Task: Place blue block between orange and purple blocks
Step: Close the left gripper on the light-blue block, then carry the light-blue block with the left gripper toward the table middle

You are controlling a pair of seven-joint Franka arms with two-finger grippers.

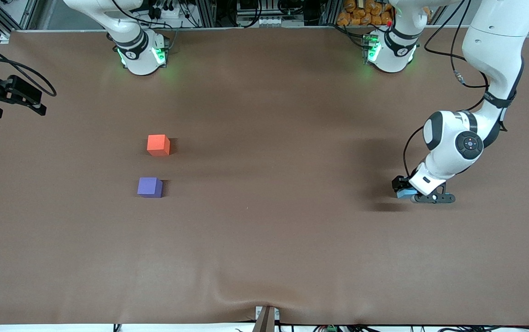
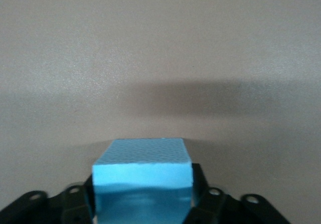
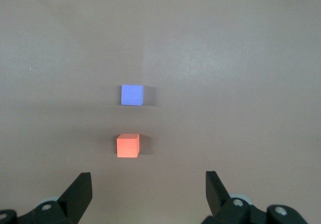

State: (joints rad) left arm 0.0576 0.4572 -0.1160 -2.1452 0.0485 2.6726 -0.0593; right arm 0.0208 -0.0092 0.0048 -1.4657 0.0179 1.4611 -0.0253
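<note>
At the left arm's end of the table, my left claw point(image 1: 419, 196) pinches the blue block point(image 2: 143, 166); the orange block point(image 1: 158, 145) and purple block point(image 1: 149, 187) lie well apart, toward my waiting, wide-open right claw point(image 3: 148, 194).

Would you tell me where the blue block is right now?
The blue block sits on the table at the left arm's end, between the left gripper's closing fingers.

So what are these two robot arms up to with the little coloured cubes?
The left gripper is down at the table at the left arm's end, its fingers around the blue block, which sits on the surface. The orange block and purple block sit apart toward the right arm's end, the purple one nearer the front camera. The right gripper waits open, up in the air.
</note>
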